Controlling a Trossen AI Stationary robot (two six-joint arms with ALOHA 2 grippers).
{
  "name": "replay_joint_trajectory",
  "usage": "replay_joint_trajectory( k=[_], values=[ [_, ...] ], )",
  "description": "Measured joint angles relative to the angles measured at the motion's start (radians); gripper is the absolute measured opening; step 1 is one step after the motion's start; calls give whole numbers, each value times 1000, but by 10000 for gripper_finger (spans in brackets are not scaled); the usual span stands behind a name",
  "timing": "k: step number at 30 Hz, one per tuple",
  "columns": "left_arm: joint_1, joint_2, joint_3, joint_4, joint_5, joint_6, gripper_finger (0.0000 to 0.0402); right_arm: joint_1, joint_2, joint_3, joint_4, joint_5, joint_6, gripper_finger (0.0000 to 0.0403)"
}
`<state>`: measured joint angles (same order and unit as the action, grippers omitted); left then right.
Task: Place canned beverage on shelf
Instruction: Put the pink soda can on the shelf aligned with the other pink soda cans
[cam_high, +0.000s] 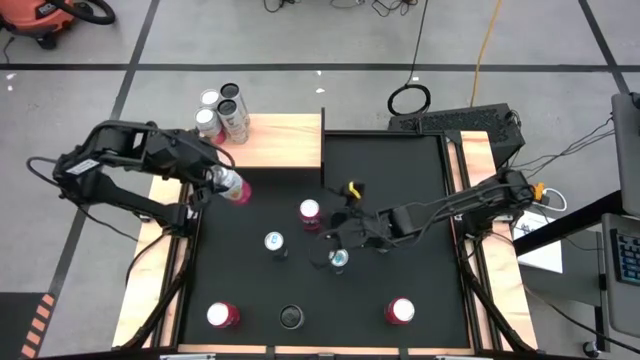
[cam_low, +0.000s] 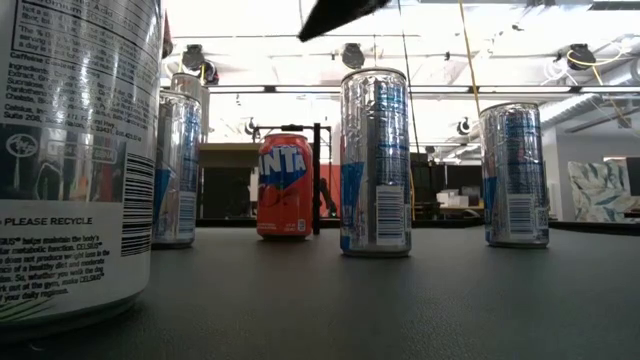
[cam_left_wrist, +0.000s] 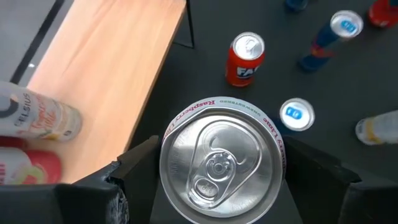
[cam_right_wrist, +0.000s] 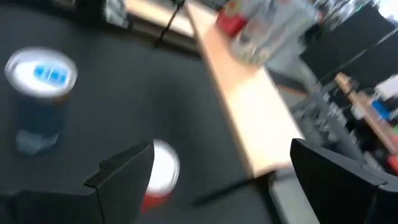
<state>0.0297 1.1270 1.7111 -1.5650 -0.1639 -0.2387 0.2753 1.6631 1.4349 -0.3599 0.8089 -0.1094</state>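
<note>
I count twelve cans in the high view. Four stand clustered on the shelf (cam_high: 285, 145) at its far left corner (cam_high: 222, 112). One, a pink raspberry can (cam_high: 232, 187), sits in my left hand (cam_high: 222, 184). Seven more stand on the black tabletop (cam_high: 400, 170): a red orange-soda can (cam_high: 310, 213), three blue-topped cans (cam_high: 274, 243) (cam_high: 339, 260), two pink cans along the near edge (cam_high: 222, 316) (cam_high: 401, 311), and a dark-topped one (cam_high: 291, 317) between them.

My left hand is closed on the raspberry can, one finger (cam_left_wrist: 134, 171) pressed to each side of its body. In the left wrist view I look nearly straight down its lid (cam_left_wrist: 221, 162), so its long axis runs along the hand's forward line. From above the can leans, top tilted toward the left arm. It hangs just off the shelf's front edge, over the mat; the shelf board lies beside the hand, the four shelved cans beyond it.

My right hand (cam_high: 345, 235) has its fingers spread wide and holds nothing. It sits low among the middle cans: the orange-soda can is just beside it, one blue-topped can close on its other side.
</note>
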Motion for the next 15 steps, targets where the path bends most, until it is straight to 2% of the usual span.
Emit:
replay_joint_trajectory(
  k=[6,15],
  values=[
    [59,24,0,-3,74,154,285,83,-69,-6,-249,6,256,357],
    [183,33,0,-5,109,356,285,220,-106,-100,-210,59,352,357]
  ],
)
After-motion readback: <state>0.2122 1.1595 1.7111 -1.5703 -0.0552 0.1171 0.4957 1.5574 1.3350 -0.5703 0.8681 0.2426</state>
